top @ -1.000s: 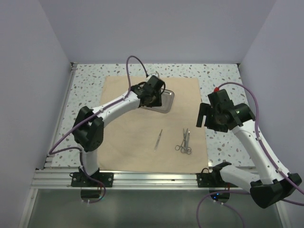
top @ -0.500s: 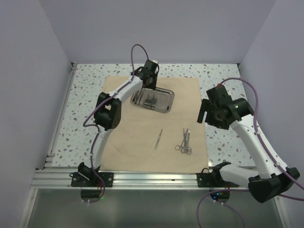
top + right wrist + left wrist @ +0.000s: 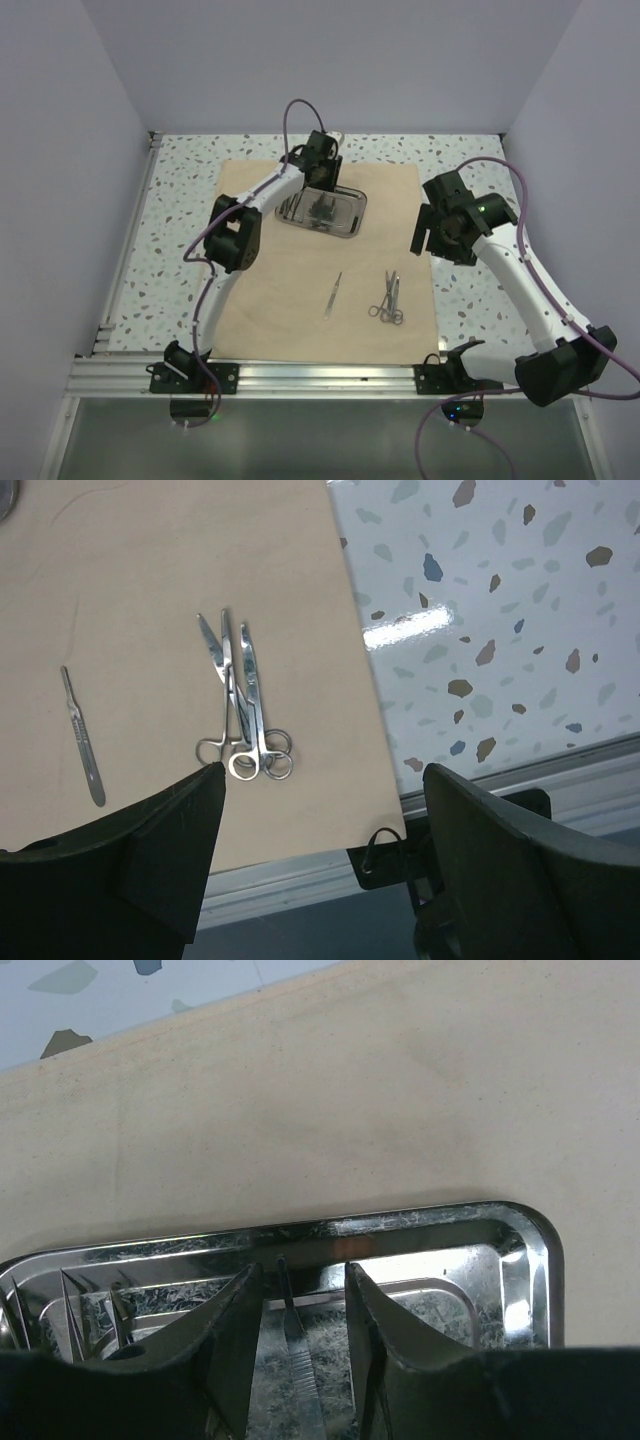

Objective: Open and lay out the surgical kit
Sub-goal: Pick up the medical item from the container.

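Speckled table point(image 3: 180, 200), tan cloth point(image 3: 290, 290) spread flat, tray point(image 3: 358, 215) at its 12 o'clock: left gripper point(image 3: 303, 1278) sits open around a thin tool point(image 3: 290, 1312) in there, looks light and slippery so pinch mid-shaft, right gripper point(image 3: 325, 775) open and empty.

We see a plain beige cloth wrap point(image 3: 290, 300) and a white table point(image 3: 480, 600) speckled with brown, grey and blue chips. The tray point(image 3: 400, 1222) is shiny steel, its floor scratched and mottled. Scissors point(image 3: 241, 705) and scalpel point(image 3: 80, 735) are bright silver. The arms point(image 3: 265, 195) are white with black joints, the cables point(image 3: 295, 115) purple, the walls point(image 3: 330, 60) pale lavender.
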Motion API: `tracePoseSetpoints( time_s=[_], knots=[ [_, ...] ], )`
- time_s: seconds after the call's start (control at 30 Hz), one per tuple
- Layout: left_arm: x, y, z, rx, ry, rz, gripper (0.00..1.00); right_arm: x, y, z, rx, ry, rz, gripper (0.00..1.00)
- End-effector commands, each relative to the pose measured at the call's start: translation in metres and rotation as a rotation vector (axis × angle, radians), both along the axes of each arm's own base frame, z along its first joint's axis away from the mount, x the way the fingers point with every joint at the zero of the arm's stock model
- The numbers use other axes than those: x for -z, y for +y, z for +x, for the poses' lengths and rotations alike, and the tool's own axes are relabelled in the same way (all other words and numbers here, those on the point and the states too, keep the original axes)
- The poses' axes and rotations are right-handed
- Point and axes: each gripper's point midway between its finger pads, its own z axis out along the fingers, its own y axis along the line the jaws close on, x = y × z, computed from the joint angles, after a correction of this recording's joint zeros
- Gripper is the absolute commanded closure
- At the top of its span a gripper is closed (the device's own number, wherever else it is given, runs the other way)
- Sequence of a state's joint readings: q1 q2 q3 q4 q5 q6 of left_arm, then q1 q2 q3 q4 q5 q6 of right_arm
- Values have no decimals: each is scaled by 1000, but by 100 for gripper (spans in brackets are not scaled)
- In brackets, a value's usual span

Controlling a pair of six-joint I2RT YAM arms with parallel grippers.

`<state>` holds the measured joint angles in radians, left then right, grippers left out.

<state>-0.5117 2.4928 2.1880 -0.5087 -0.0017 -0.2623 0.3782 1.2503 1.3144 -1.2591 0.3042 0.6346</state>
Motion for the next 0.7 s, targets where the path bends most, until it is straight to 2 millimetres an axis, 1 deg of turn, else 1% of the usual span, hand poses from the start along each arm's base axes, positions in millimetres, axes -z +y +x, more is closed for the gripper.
tracePoseSetpoints(
  time_s=[0.0, 0.07, 0.1, 0.17, 0.2, 0.3, 0.33, 0.37, 0.4, 0.43, 0.57, 0.67],
  knots=[
    [1, -3, 12, 27, -41, 4, 58, -15, -4, 9, 39, -67, -2, 16],
    [9, -2, 10, 30, -25, 16, 58, -14, -4, 9, 38, -62, -3, 16],
    [17, -1, 9, 33, -12, 26, 58, -14, -4, 9, 40, -64, -7, 16],
    [24, 0, 7, 34, 6, 36, 58, -15, -5, 9, 41, -64, -9, 16],
    [27, 5, 8, 16, 3, 55, 58, -14, -5, 9, 38, -61, -12, 16],
    [39, 10, 3, 8, 33, 82, 63, -15, -5, 10, 35, -64, -10, 16],
    [41, 12, 2, 6, 40, 92, 70, -15, -5, 11, 37, -64, -10, 16],
    [45, 14, 1, 4, 47, 104, 73, -14, -4, 11, 36, -63, -10, 16],
    [48, 20, -2, -9, 58, 132, 74, -15, -5, 11, 35, -64, -11, 16],
    [50, 23, -3, -10, 60, 148, 78, -15, -5, 11, 37, -64, -10, 16],
    [62, 43, -11, -34, 83, 246, 80, -14, -3, 11, 33, -66, -4, 16],
    [76, 55, -21, -35, 122, 312, 80, -12, -3, 11, 30, -66, 0, 16]
  ],
)
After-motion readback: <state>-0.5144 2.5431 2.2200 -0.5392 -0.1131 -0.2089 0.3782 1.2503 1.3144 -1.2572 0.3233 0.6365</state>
